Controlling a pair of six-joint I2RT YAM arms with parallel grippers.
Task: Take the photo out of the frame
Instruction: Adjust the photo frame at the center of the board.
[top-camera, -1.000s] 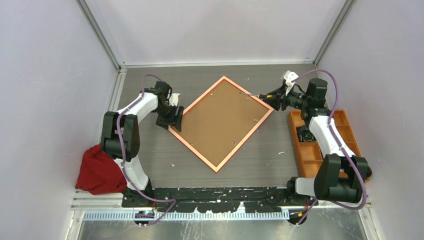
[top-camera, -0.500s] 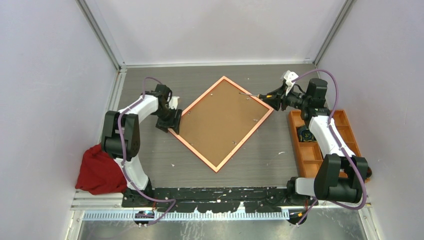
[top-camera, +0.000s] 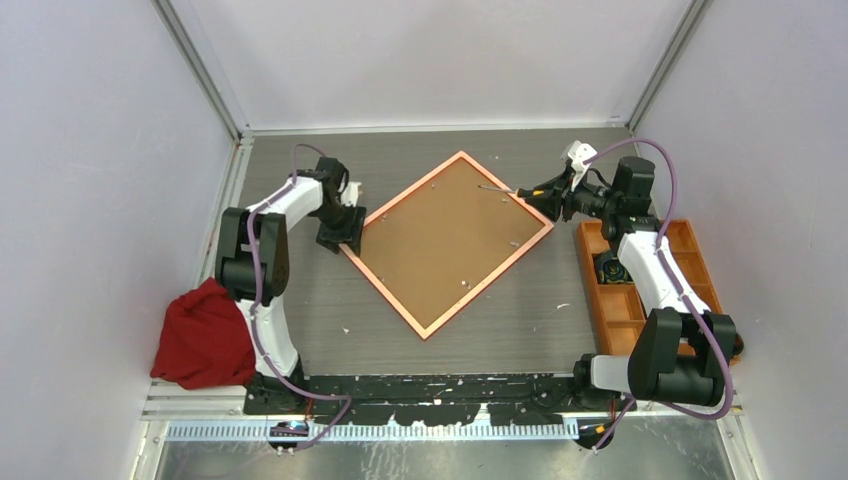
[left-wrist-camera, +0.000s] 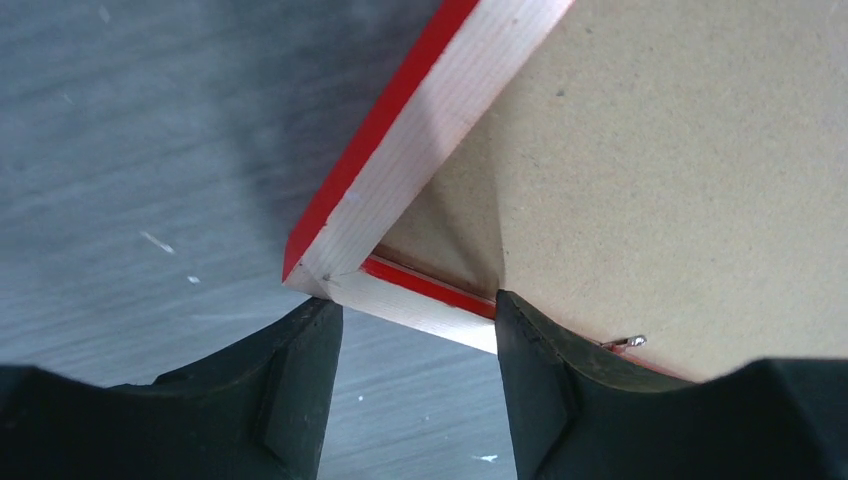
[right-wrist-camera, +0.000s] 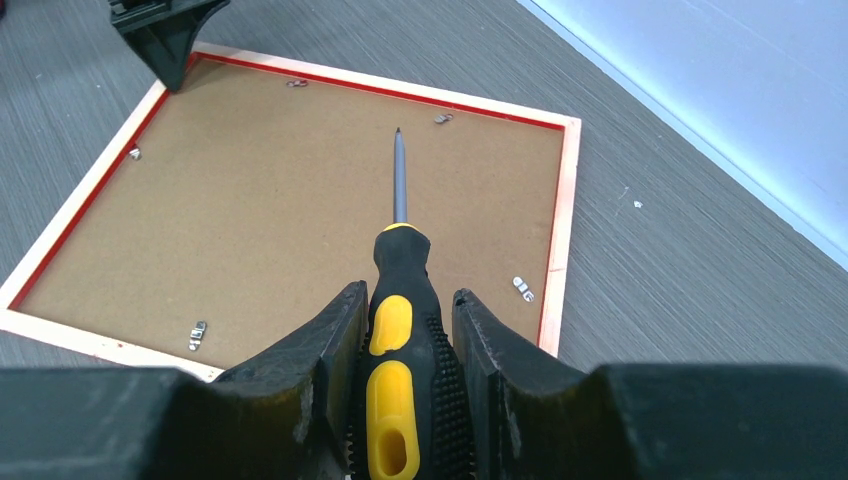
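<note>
Frame (top-camera: 385, 291) has swung slightly, left gripper (left-wrist-camera: 418, 306) straddling its corner, grip unclear; your right gripper (right-wrist-camera: 408, 292) clamps screwdriver (right-wrist-camera: 399, 190), aimed across face-down board (right-wrist-camera: 300, 230) near far clip (right-wrist-camera: 443, 118), photo hidden.

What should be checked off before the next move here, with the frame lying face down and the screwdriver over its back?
1. The frame lies flat, back up: ok.
2. The right gripper is shut on the screwdriver: ok.
3. Tip set on a clip: not ok; it appears to hang over bare backing board beside one.
4. The left gripper clamps the frame's corner: not ok; its jaws stand open astride it.
5. Clips turned off the board: cannot tell.
6. The photo is free: cannot tell; it is hidden under the board.
</note>
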